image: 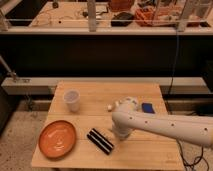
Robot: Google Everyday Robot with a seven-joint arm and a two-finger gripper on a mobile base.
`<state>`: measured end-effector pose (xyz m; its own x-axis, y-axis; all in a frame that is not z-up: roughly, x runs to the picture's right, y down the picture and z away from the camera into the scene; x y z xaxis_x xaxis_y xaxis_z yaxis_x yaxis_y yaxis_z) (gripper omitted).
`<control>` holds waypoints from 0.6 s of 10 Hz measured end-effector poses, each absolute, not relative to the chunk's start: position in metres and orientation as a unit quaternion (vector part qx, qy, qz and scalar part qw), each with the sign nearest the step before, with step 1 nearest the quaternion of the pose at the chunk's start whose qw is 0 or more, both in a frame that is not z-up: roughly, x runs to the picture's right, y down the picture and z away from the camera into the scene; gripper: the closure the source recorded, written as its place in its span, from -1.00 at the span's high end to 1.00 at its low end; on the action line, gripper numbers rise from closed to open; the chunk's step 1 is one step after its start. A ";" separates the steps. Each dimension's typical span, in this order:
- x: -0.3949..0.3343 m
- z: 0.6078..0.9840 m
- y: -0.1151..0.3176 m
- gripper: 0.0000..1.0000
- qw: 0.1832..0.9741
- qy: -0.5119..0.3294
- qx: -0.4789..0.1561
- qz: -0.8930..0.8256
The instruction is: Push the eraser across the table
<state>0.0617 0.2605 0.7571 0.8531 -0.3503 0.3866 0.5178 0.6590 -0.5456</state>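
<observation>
Black eraser (100,140) on pale wooden bench (145,150), toward front edge.
End effector (116,135) closed, low over bench just beside eraser; eraser lying diagonally between orange plate (57,138) and end effector.

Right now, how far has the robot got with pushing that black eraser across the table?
Done: the shut gripper sits low at the table, beside the eraser, on the side away from the orange plate. In hand: lining up for the push; whether it touches cannot be told. Left: the push itself, as the eraser lies near the front edge.
</observation>
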 end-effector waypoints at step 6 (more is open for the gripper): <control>0.031 0.765 0.264 -0.97 0.891 -0.132 -0.337 -0.275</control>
